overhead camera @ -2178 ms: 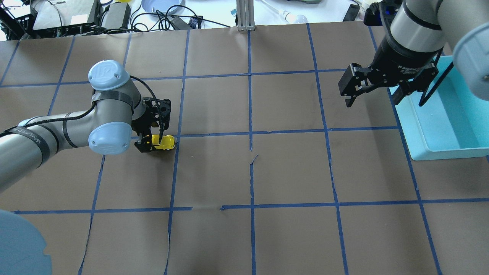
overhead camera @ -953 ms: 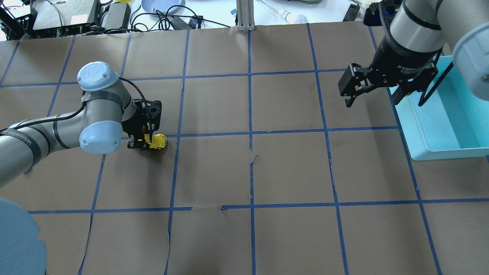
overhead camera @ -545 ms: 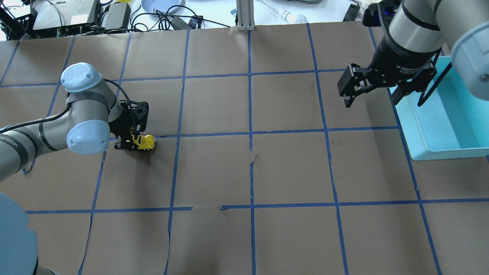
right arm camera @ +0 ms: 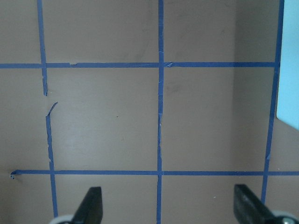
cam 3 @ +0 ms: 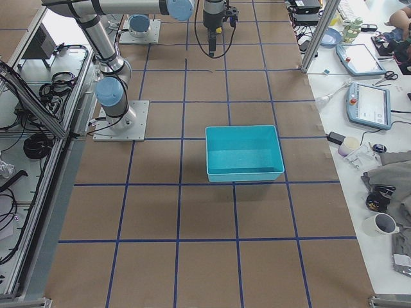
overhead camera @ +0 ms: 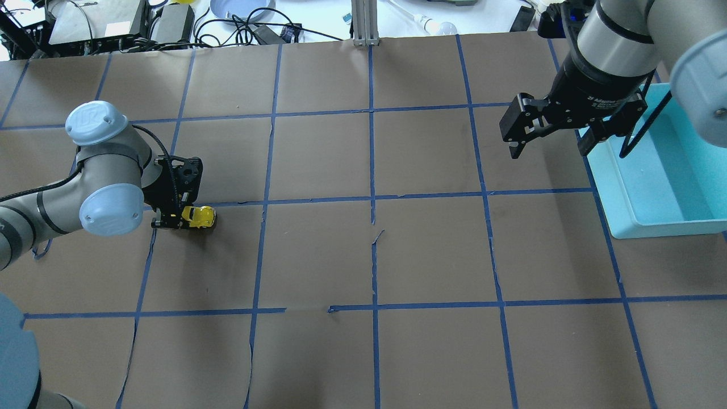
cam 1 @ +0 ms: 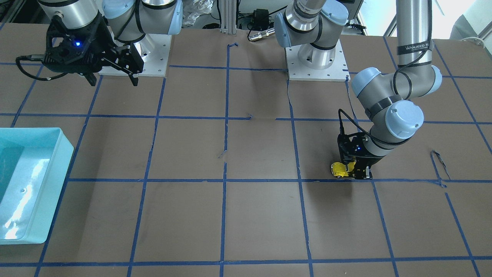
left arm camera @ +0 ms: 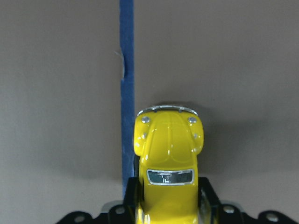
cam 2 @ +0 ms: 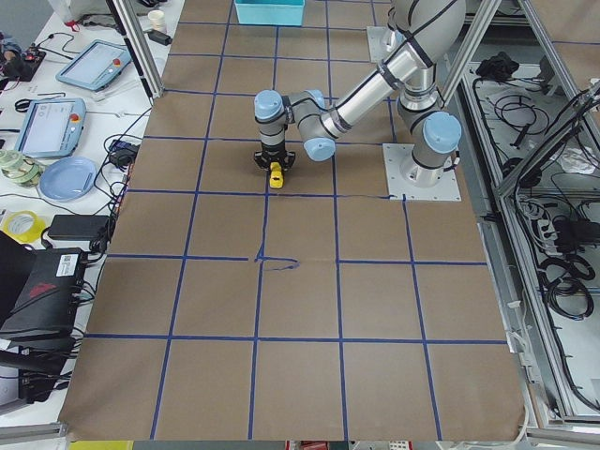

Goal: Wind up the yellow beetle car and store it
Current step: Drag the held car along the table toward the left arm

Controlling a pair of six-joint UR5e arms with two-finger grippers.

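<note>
Across the table the big change is in my left arm. Over the last two seconds it has swept steadily leftward, and the yellow beetle car has come with it, from just left of one tape crossing toward the next line over. I judge this to be the wind-up pull, the wheels dragged backward over the paper to load the spring, so storing is not yet begun. The teal bin sits well apart at the right edge. My right pincer hangs above the table just beside that bin, jaws wide apart and holding nothing, much where it was before. My left pincer is clamped on the car's rear half, a finger on each flank. The car seems to sit on the paper, its bonnet and bumper poking out past the fingertips toward the right. A blue tape line runs along its length, just on its far side.
</note>
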